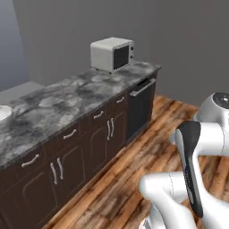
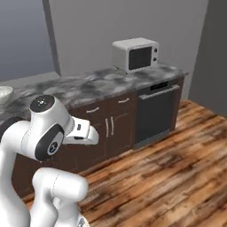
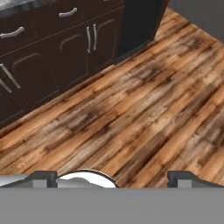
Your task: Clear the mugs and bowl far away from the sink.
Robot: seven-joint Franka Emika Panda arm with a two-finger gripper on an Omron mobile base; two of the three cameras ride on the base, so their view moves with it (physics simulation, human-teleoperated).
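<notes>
The bowl (image 1: 3, 112) is an off-white round dish on the grey marbled counter (image 1: 67, 100), cut off by the far left edge of the left base view. It sits at the same left end of the counter (image 2: 88, 86) as the bowl (image 2: 4, 94) in the right base view. The mugs and the sink are out of view. My gripper (image 3: 113, 178) is open, its two dark fingertips (image 3: 43, 177) wide apart with nothing between them. It points down at the wooden floor (image 3: 131, 109) in front of the cabinets, well away from the bowl.
A white microwave (image 1: 112, 53) stands at the counter's right end. Below it is a dark dishwasher (image 1: 141, 107), with dark cabinet doors and drawers (image 1: 71, 152) to its left. Open wooden floor (image 2: 177, 168) stretches in front of them.
</notes>
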